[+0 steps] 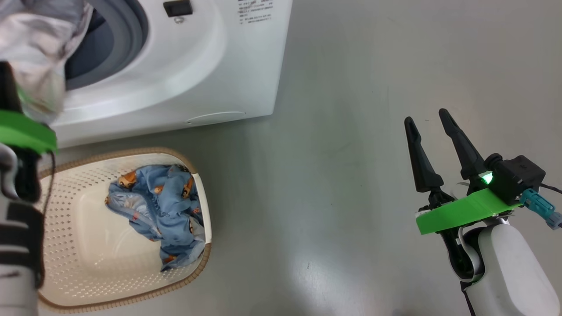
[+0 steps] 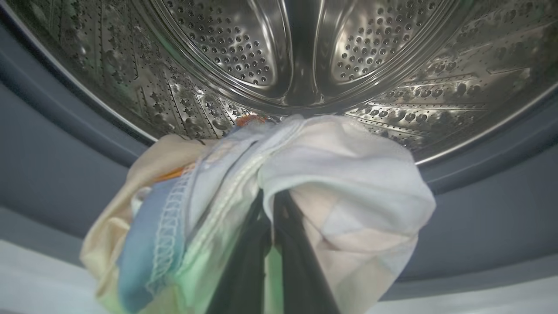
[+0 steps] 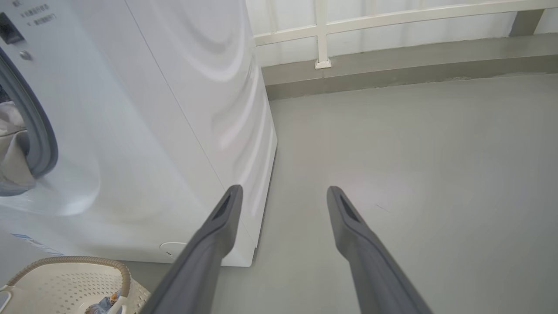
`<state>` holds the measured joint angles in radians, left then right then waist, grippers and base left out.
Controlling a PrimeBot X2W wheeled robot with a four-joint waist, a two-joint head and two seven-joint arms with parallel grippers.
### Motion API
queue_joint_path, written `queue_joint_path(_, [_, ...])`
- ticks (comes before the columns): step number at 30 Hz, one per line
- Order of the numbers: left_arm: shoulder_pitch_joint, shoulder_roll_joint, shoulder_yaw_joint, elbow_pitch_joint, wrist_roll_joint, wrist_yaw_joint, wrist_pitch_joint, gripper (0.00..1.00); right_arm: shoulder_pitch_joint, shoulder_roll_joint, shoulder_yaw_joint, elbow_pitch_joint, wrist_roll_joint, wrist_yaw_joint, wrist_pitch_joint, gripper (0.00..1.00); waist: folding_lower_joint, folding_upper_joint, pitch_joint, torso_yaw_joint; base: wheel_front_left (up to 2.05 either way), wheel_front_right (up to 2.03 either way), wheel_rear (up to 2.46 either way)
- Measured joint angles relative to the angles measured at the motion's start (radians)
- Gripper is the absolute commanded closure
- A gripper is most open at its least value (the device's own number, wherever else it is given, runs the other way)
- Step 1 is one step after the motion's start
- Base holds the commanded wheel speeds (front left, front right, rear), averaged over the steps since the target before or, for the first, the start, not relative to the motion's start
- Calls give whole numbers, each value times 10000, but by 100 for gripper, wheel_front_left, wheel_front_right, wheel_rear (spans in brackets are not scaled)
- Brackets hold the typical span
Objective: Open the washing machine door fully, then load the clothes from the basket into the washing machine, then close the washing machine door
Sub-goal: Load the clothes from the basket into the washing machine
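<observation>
My left gripper is shut on a bundle of the clothes: pale grey-white, cream and blue-edged fabric draped over its fingers. It hangs at the mouth of the washing machine, in front of the grey seal and steel drum. In the head view this bundle shows at the top left, before the opening. A blue garment with orange prints lies in the cream basket on the floor below. Over bare floor to the right, my right gripper stands open and holds nothing. The washing machine door is out of view.
The basket stands close against the machine's front. Grey floor stretches to the right of the machine. A low ledge with a white railing runs along the back.
</observation>
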<state>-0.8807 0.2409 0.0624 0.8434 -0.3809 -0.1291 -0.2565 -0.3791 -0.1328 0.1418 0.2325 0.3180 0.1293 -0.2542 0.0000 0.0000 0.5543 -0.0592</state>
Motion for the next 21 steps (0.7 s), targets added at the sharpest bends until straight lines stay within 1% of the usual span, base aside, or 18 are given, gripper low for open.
queue_joint_path(10, [-1711,372,-263,771,71,0,0,100,-229,52,50,-35,-2,0,0,0,0,0,297,-186,0,0,0])
queue_joint_path(21, [-3250,698,-1411,2449,-36,0,0,100,-233,117,207,-35,-2,0,0,0,0,0,503,-396,0,0,0])
